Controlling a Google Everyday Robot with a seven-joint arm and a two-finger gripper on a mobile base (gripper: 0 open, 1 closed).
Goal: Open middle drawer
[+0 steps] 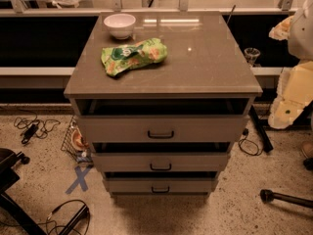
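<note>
The cabinet stands in the middle of the camera view with three drawer fronts stacked. The middle drawer is the mid-sized grey-brown front, with a small black bar handle at its centre. A dark gap runs along its top edge. The widest front is above it and the narrowest front is below. My arm is at the right edge of the view, well away from the drawers. My gripper is up at the right edge, well above the cabinet top and touching nothing.
A white bowl and a green snack bag lie on the cabinet top. Cables and a wire basket are on the floor to the left. A blue tape cross is on the floor. A black chair base is at bottom left.
</note>
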